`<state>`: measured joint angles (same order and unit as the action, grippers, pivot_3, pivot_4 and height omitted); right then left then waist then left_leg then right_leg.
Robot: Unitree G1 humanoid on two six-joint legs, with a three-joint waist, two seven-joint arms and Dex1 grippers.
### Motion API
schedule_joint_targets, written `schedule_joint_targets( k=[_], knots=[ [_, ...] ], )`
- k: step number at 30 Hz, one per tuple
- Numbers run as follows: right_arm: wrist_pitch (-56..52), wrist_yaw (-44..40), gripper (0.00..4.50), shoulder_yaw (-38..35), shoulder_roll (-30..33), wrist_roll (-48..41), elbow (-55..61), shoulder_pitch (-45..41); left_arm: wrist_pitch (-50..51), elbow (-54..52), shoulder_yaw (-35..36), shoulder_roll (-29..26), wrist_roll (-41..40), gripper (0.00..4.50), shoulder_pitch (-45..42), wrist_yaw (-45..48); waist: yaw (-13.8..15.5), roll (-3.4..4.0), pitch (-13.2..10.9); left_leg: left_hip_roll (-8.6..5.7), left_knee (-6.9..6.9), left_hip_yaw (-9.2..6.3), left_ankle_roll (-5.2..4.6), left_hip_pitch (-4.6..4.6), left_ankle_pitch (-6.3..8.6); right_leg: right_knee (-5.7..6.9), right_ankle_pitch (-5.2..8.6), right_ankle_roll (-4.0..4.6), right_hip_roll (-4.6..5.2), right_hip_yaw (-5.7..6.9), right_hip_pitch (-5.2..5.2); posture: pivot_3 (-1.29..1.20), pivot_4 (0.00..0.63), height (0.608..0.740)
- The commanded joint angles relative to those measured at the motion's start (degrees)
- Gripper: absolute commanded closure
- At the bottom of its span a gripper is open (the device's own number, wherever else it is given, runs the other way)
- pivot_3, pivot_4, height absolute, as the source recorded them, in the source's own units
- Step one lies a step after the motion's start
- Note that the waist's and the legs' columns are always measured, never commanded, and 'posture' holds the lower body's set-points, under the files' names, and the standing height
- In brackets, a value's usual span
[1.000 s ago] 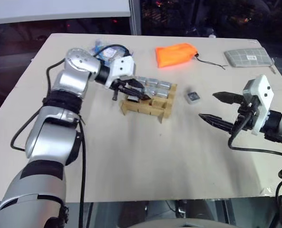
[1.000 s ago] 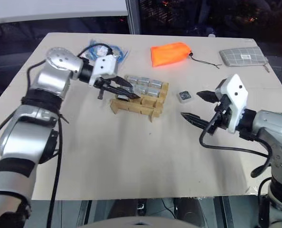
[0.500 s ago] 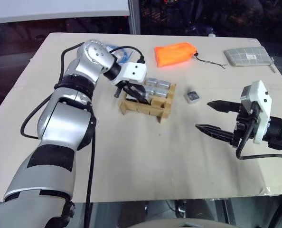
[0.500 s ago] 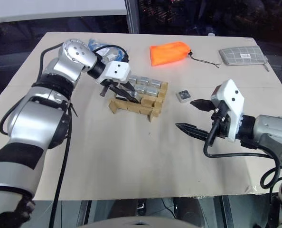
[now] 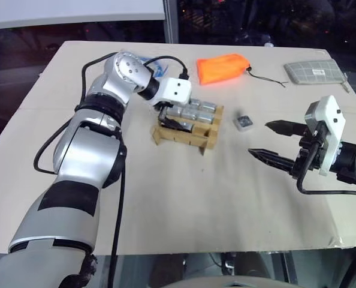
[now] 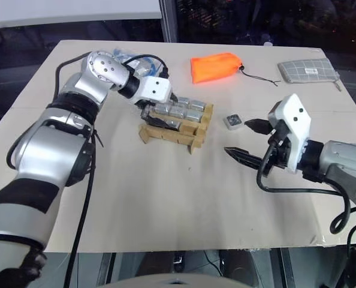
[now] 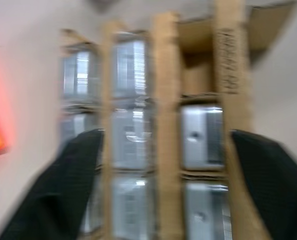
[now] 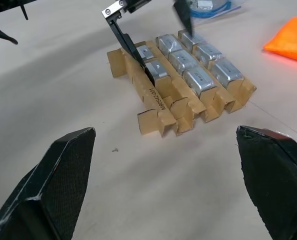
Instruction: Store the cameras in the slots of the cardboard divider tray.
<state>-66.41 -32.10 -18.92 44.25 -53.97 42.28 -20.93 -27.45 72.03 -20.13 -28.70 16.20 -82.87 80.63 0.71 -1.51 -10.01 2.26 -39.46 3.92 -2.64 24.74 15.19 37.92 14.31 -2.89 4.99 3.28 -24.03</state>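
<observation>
Claws both spread and empty: left claw [image 8: 151, 30] hangs over the tan cardboard divider tray [image 5: 187, 133] mid-surface, fingers straddling a slot in which a camera sits, which reads as a fresh release; right claw [image 5: 272, 140] waits apart, near the one loose silver-grey cube camera [image 5: 243, 122] lying just beside the tray, likely next for pickup. Stored silver-grey cameras [image 8: 199, 81] sit snug in rows, metal faces up, most slots filled, near-corner slot looks vacant. Orange fabric pouch [image 5: 221, 68] lies farther back on the beige surface [image 5: 196, 198]
</observation>
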Motion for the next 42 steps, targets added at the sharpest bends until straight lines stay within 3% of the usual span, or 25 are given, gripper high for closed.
schedule_joint_targets(
  k=[1, 5, 10, 15, 19, 24, 31, 35, 38, 42],
  knots=[
    [3.58, 2.97, 0.0, 2.48, -0.77, 3.68, -1.72, 0.15, 1.89, -2.05, 5.91, -1.74, -5.61, 0.03, -0.2, 1.82, -0.02, 0.0, 0.0, 0.0, 0.0, 0.02, 0.01, 0.0, -0.01, 0.01, 0.0, 0.0, 0.0, 0.0, 0.0, 0.0, 0.15, 0.74],
    [10.83, 7.75, 0.0, 10.11, -5.23, 13.99, -7.84, 2.54, 11.02, -8.51, 14.24, -3.44, -16.02, 0.03, 1.85, 9.55, -0.25, -0.01, 0.01, 0.01, -0.01, 0.04, 0.17, -0.01, -0.1, 0.02, 0.0, 0.0, 0.0, -0.01, 0.0, 0.0, 0.15, 0.74],
    [24.78, 8.97, 0.0, 18.62, -12.1, 26.16, -21.02, 2.73, 34.39, -37.66, 19.73, -11.37, -33.76, 0.03, 18.32, 11.87, -1.87, 0.06, 0.03, 0.03, 0.04, -0.14, 0.21, -0.09, -0.12, 0.03, 0.0, 0.0, 0.0, -0.16, -0.03, 0.0, 0.15, 0.74],
    [36.08, 7.58, 0.0, 20.93, -17.17, 33.01, -35.93, -1.01, 53.81, -64.44, 28.8, -18.18, -44.98, 0.03, 38.99, 5.2, -2.69, 0.1, 0.0, 0.1, 0.02, -0.22, 0.23, -0.12, -0.13, 0.1, 0.0, 0.0, 0.0, -0.23, -0.05, 0.0, 0.15, 0.74],
    [47.86, 7.49, 0.0, 22.44, -22.09, 39.16, -52.14, -7.18, 65.73, -83.0, 34.9, -18.94, -53.25, 0.03, 53.64, -4.63, -2.57, 0.14, -0.02, 0.08, 0.04, -0.2, 0.23, -0.36, -0.14, 0.15, -0.01, 0.0, 0.05, -0.32, 0.16, 0.0, 0.15, 0.74],
    [56.06, 5.81, 0.0, 22.28, -25.46, 42.26, -69.05, -14.21, 71.09, -92.93, 37.18, -17.62, -58.41, 0.03, 60.35, -12.57, -1.36, 0.14, -0.01, 0.08, 0.03, -0.25, 0.28, -0.59, -0.16, 0.16, -0.01, 0.01, 0.03, -0.23, 0.4, 0.0, 0.15, 0.74],
    [67.43, 5.25, 0.0, 19.25, -28.63, 43.97, -90.49, -24.22, 71.46, -95.37, 37.82, -19.41, -59.43, 0.03, 63.6, -18.16, -1.81, 0.14, -0.02, 0.04, 0.12, -0.04, 0.34, -0.99, -0.2, 0.23, -0.01, 0.03, -0.04, -0.45, 0.6, 0.0, 0.15, 0.74],
    [69.17, 1.8, 1.14, 17.87, -29.37, 42.96, -92.06, -24.76, 71.59, -95.58, 37.96, -19.66, -60.61, 0.0, 63.6, -19.45, -1.64, 0.14, -0.02, 0.05, 0.16, -0.01, 0.35, -0.99, -0.2, 0.2, -0.01, 0.03, -0.04, -0.47, 0.59, 0.0, 0.15, 0.74],
    [69.18, -0.17, 2.51, 17.98, -29.33, 43.33, -88.87, -22.64, 73.67, -94.84, 36.91, -19.36, -62.11, 0.0, 62.97, -21.03, -1.69, 0.14, -0.02, 0.05, 0.18, 0.04, 0.35, -0.99, -0.2, 0.19, -0.02, 0.03, -0.03, -0.52, 0.58, 0.0, 0.15, 0.74],
    [69.18, -0.84, 2.55, 18.96, -28.45, 44.74, -80.51, -18.92, 75.46, -93.13, 34.24, -18.08, -62.84, 0.0, 60.72, -23.38, -1.58, 0.15, -0.01, 0.07, 0.22, 0.02, 0.35, -0.99, -0.2, 0.19, -0.01, 0.03, -0.03, -0.51, 0.57, 0.0, 0.15, 0.74]
  ],
)
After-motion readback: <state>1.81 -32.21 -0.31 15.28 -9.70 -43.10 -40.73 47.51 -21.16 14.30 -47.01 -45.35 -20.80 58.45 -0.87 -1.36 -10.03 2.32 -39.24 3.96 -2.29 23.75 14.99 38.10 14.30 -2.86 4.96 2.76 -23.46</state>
